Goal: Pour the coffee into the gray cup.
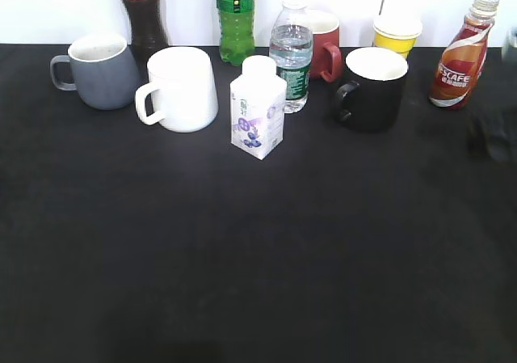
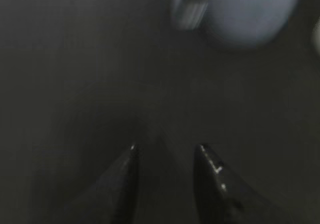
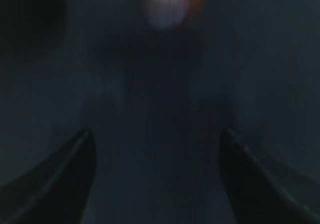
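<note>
One small coffee bottle [image 1: 461,60] stands upright at the far right of the black table [image 1: 258,258], well apart from the gray cup [image 1: 97,70], which sits at the far left with its handle turned outward. Between them runs a crowded back row: a white mug [image 1: 182,88] just beside the gray cup, a cola bottle [image 1: 142,11] behind those two, a green bottle [image 1: 235,15], a small white carton [image 1: 258,108], a water bottle [image 1: 291,56], a red mug [image 1: 325,44], a black mug [image 1: 373,88] and a yellow cup [image 1: 396,33]. The right gripper [image 3: 157,144] has its fingers spread wide and grasping nothing, with the blurred bottle straight ahead at the top of its wrist view; in the exterior view only a dark smear [image 1: 494,132] near the right edge shows it. The left gripper [image 2: 165,151] also has its fingers parted and empty, above bare table, the gray cup ahead and to its right. This looks like the approach stage, nothing yet lifted. The next move likely calls for the right fingers to straddle the bottle's body, close on it, then carry it across without clipping the black mug or carton. Whether the bottle is capped is unclear.
</note>
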